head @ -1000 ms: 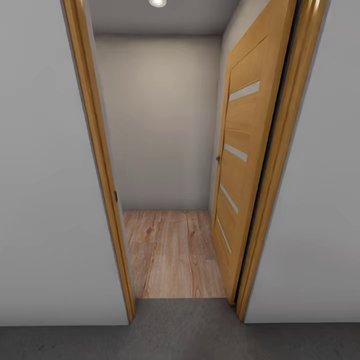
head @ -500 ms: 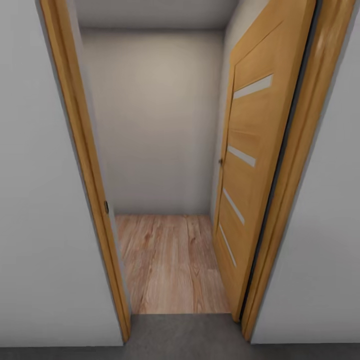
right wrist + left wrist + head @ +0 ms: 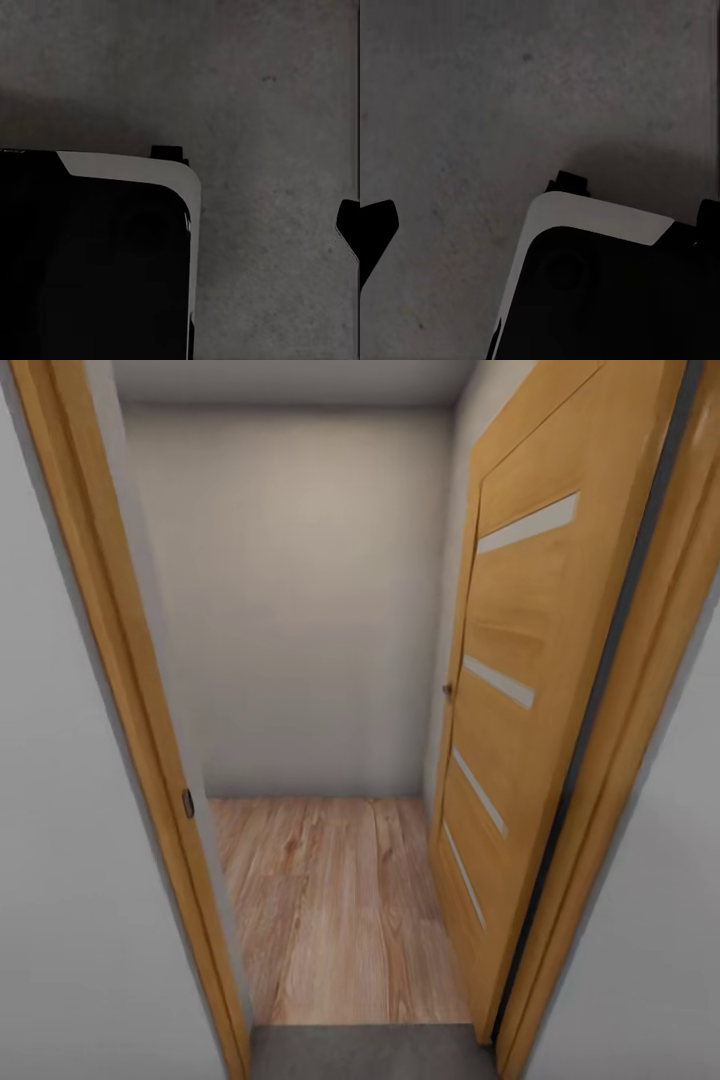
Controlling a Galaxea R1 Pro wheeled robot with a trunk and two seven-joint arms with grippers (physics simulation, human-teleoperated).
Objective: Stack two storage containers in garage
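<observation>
We face an open door (image 3: 520,690) onto plank floor (image 3: 340,910); wrist views show grey floor (image 3: 472,112), hand states untellable.

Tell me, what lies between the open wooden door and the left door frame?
In the head view, light wood plank floor lies between the wooden door and the left door frame; nothing stands on it.

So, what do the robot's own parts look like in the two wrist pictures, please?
Little of them shows. In the left wrist view, a black finger tip pokes in from the edge, and another black finger tip does so in the right wrist view. Each view also has a large black body part with a rounded white rim, over dark grey floor.
</observation>
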